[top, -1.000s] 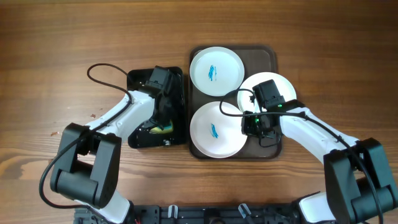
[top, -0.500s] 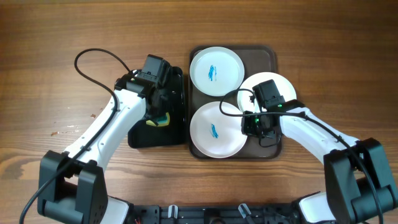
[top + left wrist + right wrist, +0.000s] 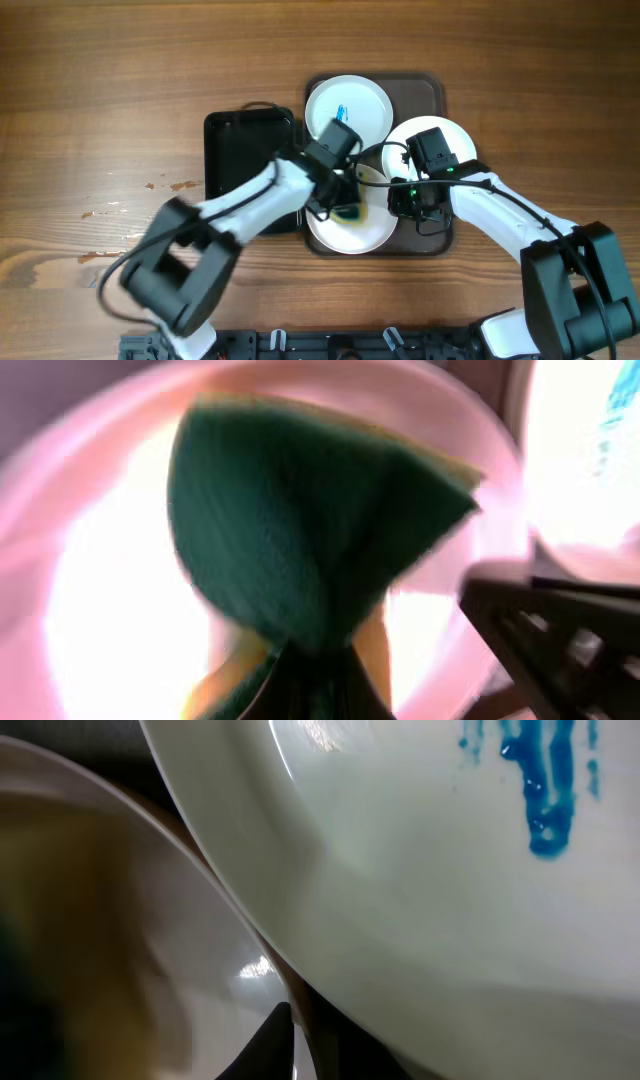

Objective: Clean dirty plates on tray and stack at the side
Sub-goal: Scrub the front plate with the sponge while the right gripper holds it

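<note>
- We see the left gripper clamped on a green and yellow sponge, pinching it at its lower end.
- The sponge sits over the middle of the near plate. The wrist view is too blurred for us to tell whether it is pressed down.
- The right gripper is at the right rim of the near plate. We see one dark finger at that rim, and the jaws are slightly open.
- The tray holds the near plate and the far plate.
- The right plate overhangs the tray's right edge and shows a blue smear.
- A black tray lies just left of the tray.
</note>
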Controlling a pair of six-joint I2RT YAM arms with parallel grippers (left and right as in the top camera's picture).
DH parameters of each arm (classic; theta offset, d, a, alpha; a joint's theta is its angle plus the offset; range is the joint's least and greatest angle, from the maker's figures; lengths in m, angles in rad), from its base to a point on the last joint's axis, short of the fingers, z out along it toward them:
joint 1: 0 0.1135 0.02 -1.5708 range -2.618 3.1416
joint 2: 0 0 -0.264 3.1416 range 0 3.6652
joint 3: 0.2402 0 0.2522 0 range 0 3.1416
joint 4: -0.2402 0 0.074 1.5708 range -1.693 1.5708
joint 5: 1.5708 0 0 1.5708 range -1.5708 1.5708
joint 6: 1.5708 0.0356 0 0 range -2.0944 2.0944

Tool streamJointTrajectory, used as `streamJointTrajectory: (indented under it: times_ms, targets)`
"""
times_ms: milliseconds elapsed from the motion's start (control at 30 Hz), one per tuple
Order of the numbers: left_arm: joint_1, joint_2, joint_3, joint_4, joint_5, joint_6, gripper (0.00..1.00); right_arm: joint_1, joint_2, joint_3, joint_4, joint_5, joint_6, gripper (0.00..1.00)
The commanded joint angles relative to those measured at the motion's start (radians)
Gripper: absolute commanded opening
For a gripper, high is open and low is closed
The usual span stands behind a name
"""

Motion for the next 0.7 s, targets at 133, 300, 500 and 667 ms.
streamJointTrajectory:
  times_ms: [133,300,500,667]
  targets:
    - [0.015,0.092,0.002,-0.171,-0.239,-0.040,0.04,0.000,0.022,-0.012,-0.003,0.059,0.007,0.18]
    - [0.044,0.091,0.050,-0.273,-0.381,0.003,0.04,0.000,0.022,-0.012,-0.002,0.059,0.007,0.18]
    - [0.034,0.091,0.052,-0.131,-0.005,0.024,0.04,0.000,0.022,-0.012,-0.003,0.059,0.010,0.18]
    - [-0.048,0.092,0.051,0.026,0.136,0.036,0.04,0.000,0.022,-0.012,-0.005,0.059,0.009,0.17]
